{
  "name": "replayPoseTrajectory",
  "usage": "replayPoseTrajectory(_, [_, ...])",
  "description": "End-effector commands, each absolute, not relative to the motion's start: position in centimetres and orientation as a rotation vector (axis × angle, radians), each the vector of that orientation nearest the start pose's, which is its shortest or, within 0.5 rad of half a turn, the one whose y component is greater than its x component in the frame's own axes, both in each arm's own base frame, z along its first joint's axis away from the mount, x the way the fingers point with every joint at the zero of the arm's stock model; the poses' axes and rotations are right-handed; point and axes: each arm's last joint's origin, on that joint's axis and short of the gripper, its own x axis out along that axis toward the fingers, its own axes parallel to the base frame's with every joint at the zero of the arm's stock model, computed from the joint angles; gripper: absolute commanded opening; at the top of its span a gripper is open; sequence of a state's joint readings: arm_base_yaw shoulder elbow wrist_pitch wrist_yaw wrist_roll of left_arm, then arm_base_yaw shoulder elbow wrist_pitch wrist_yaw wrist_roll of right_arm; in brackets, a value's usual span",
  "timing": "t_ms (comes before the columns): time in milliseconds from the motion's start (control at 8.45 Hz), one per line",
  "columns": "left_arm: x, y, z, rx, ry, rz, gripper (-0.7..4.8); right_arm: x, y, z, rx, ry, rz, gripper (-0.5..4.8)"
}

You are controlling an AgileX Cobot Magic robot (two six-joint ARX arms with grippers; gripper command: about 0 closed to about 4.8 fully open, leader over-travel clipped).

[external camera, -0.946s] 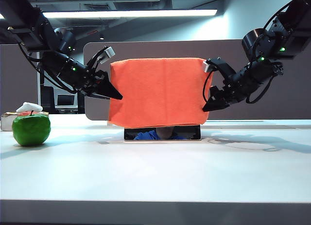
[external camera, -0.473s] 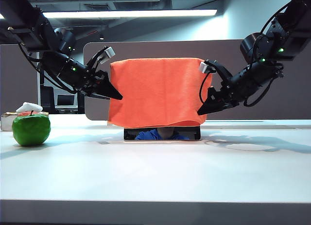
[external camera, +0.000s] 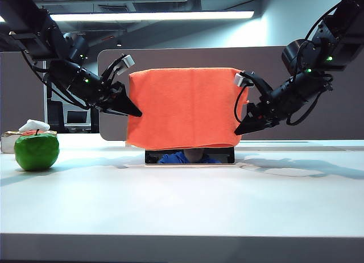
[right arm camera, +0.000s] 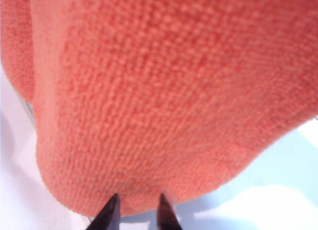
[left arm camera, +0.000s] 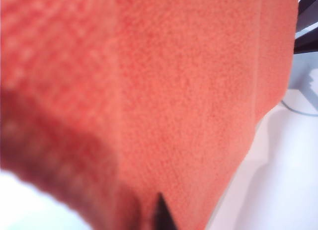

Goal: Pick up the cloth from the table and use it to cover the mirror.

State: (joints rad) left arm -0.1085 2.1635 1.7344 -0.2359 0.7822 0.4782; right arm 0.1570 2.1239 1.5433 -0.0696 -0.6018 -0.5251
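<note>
Bench (external camera: pixel 182 206) surface, wide and white, fills the foreground and lies bare up to the middle. Further back at centre stands the mirror (external camera: pixel 189 156), a dark upright panel; only a low strip of its glass shows, reflecting a person in blue. The cloth (external camera: pixel 185 107), a bright orange fuzzy towel, is draped over the mirror's top and hangs down its front, hiding most of it. The hem stops short of the bench.

At the cloth's 2 side edges sit the 2 tools. The left tool (external camera: pixel 133 111) points its dark tip at the cloth's left edge; the right tool (external camera: pixel 242 128) is at the lower right corner. In the exterior view each tip looks narrow. The right wrist view shows 2 fingertips (right arm camera: pixel 110 212) slightly apart right at the cloth's hem, with no fabric clearly pinched. For the left tool only 1 dark tip shows, so I cannot tell its state.

Off to the left rests a green apple (external camera: pixel 36 151). Behind everything runs a grey partition (external camera: pixel 296 64).

Judgement: the covering looks nearly complete; what remains is letting go cleanly and drawing both arms away without dragging the cloth off.
</note>
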Motion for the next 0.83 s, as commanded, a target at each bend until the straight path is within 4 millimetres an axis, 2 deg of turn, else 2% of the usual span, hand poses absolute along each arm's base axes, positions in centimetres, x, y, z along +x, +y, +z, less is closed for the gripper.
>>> replayPoseTrajectory(118, [47.78,-7.25,22.13,0.188,0.451,-0.989,0.2,45.96,8.93,18.9,-0.328,0.462,0.881,0.39])
replayPoseTrajectory(473, [47.72,-7.24,22.05,0.184,0.462,-0.99,0.2,45.86,8.92,18.77,-0.324,0.479,0.884,0.38])
replayPoseTrajectory(591, [47.72,-7.24,22.04,0.183,0.463,-0.99,0.2,45.76,8.89,18.64,-0.32,0.499,0.883,0.16])
replayPoseTrajectory(828, [47.66,-7.24,21.95,0.182,0.477,-0.985,0.2,45.67,8.88,18.54,-0.316,0.513,0.885,0.15])
